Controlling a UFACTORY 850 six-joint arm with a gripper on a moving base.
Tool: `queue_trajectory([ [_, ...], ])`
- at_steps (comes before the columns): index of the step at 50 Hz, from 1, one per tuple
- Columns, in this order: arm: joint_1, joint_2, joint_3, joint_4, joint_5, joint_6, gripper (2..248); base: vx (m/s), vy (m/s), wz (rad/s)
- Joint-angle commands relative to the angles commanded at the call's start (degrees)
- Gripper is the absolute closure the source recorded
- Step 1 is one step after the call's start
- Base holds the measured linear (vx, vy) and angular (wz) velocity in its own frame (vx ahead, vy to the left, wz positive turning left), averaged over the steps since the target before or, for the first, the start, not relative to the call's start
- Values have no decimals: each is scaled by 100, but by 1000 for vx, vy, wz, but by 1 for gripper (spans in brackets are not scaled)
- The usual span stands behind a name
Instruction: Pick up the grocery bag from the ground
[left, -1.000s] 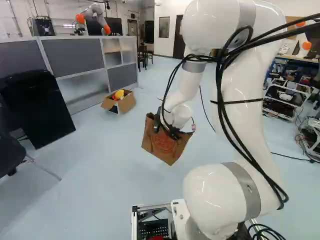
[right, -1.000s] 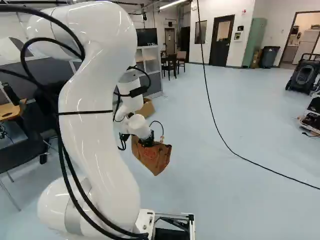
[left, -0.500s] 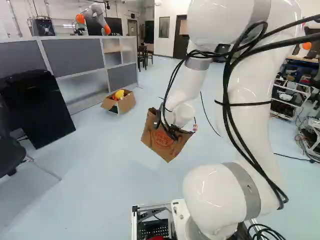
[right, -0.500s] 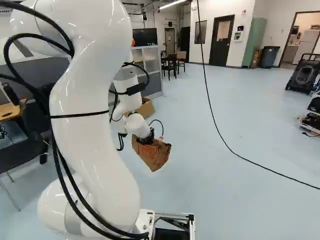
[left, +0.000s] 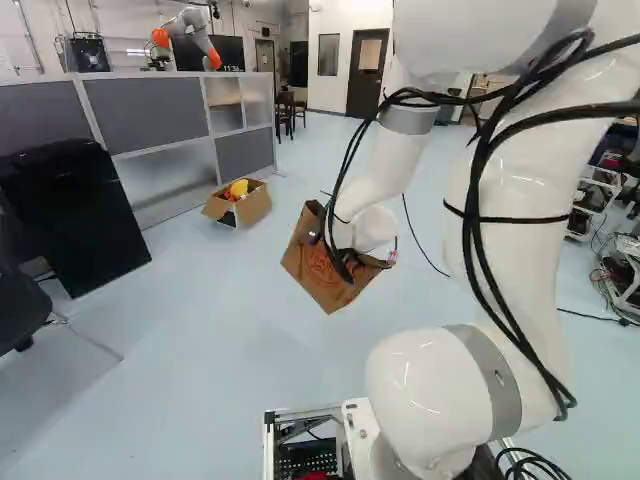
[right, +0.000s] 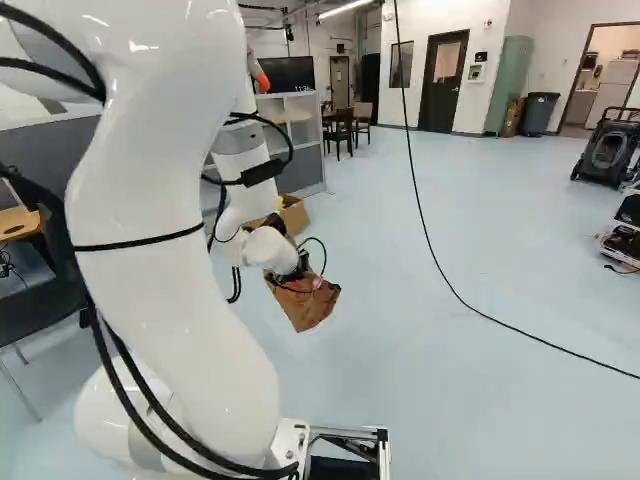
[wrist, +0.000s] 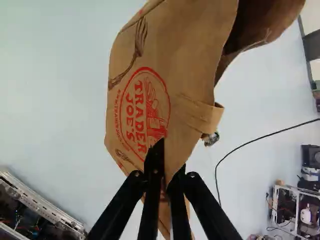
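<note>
- The far side of the paper bag (left: 325, 275) cannot be seen, and its mouth runs out of the wrist view, so what it may contain is hidden.
- In the left base view, the arm (left: 515, 270) and its cables cover much of the gripper (right: 298, 270); the arm's upper part is cut off in both base views.
- Beside the bag in the wrist view sits a small shiny thing (wrist: 211, 139), too small to name.
- A yellow thing (left: 239, 188) pokes out of the cardboard box (left: 254, 206); what lies deeper is unclear.
- The bag is brown creased paper with a round red print, dark drawings and a folded paper strip at one side.
- It hangs tilted above the smooth pale blue floor (right: 480, 260), ahead of the base.
- The gripper (wrist: 166, 175) pinches the bag's paper between its two dark fingers, from both sides.
- The arm is glossy white, with rounded joints and black cables.
- The count is one bag, one box, and two wooden chairs (right: 340, 128) near the shelves (right: 300, 118); behind the single grey partition (left: 145, 115) stands one other robot (left: 190, 35), its foot hidden.
</note>
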Motion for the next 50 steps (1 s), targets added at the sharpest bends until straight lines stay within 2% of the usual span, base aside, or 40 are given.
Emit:
queue_trajectory([
  [27,-27,1062,714,0,702,1681,229,0,0,0],
  [50,-47,1855,1247,0,1226,2938,229,0,0,0],
])
